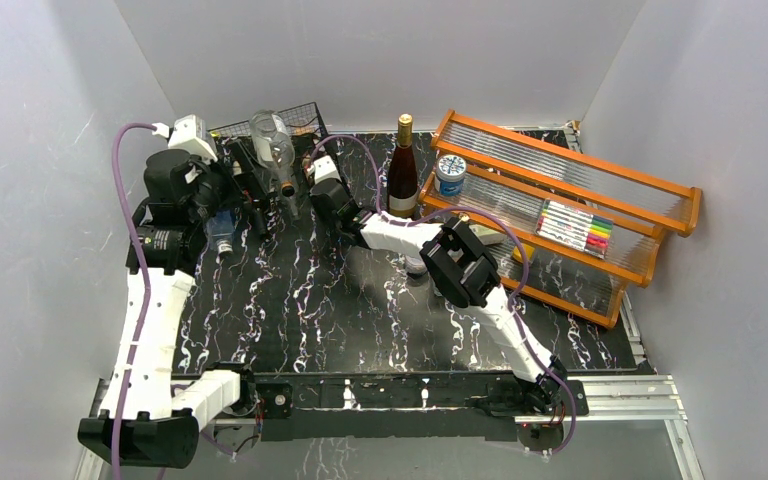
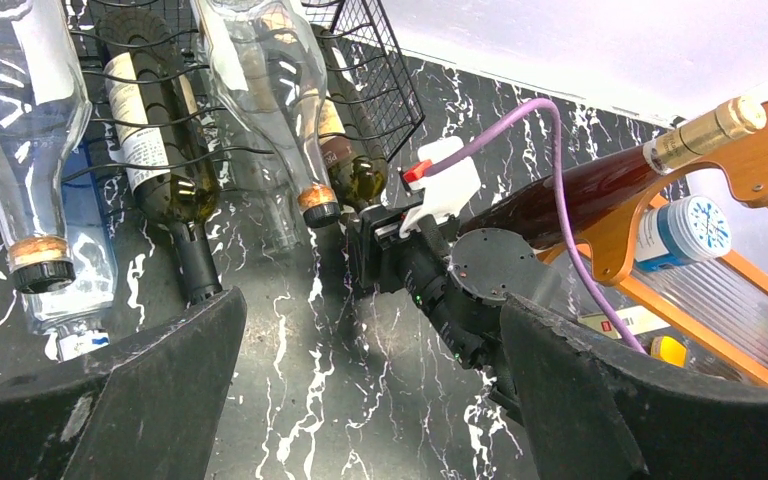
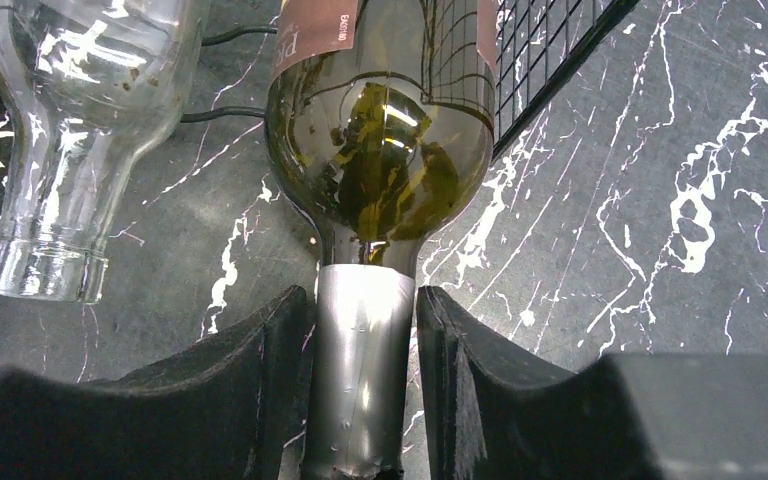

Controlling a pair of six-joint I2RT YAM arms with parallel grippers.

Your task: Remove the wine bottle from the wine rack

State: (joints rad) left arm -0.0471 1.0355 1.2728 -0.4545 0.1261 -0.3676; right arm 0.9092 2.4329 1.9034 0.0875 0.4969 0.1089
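Note:
The wine bottle (image 3: 380,190) is dark green glass with a brown label and a silver foil neck (image 3: 360,370). It lies in the black wire wine rack (image 3: 550,40) with its neck pointing out over the marbled table. My right gripper (image 3: 360,300) has a finger close to each side of the foil neck. From above, the right gripper (image 1: 315,175) sits at the front of the wine rack (image 1: 305,112). My left gripper (image 2: 370,310) stands wide open above the bare tabletop, just in front of the rack (image 2: 370,80), with nothing between its fingers.
Clear glass bottles (image 2: 35,150) and a dark bottle with a white label (image 2: 160,170) also lie in the rack. A wine bottle (image 1: 403,170) stands upright beside the orange tiered shelf (image 1: 610,175), which holds a blue-lidded tin (image 1: 450,172) and markers (image 1: 575,225).

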